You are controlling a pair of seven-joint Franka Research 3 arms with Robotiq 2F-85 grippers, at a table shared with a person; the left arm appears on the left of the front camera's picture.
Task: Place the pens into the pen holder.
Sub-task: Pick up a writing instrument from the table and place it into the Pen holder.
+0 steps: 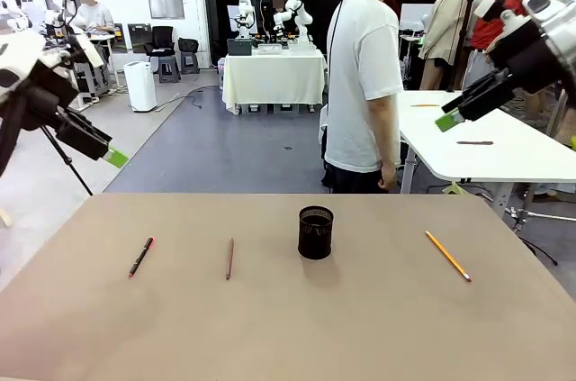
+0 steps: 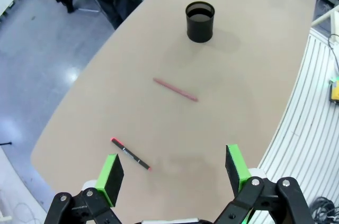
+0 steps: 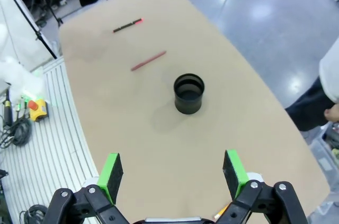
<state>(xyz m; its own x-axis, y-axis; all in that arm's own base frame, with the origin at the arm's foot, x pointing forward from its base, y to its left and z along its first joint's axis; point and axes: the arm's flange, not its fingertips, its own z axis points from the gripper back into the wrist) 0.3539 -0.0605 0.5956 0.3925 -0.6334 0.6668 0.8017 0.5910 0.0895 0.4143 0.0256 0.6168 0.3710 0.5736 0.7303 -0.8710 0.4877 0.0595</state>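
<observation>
Both grippers hang above the table (image 1: 288, 336), jaws spread wide and holding nothing. From the right wrist, the right gripper (image 3: 172, 173) hides all but a sliver of the yellow pencil (image 1: 447, 256). The left gripper (image 2: 172, 171) is above the red-tipped dark pen (image 1: 141, 257). The reddish-brown pen (image 1: 230, 258) lies between that pen and the upright pen holder (image 1: 315, 232) mid-table. A person (image 1: 364, 84) stands beyond the far edge.

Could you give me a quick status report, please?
Left gripper and right gripper open, raised, empty. Dark pen, reddish-brown pen, yellow pencil flat on table; pen holder upright. Nothing in the way.
</observation>
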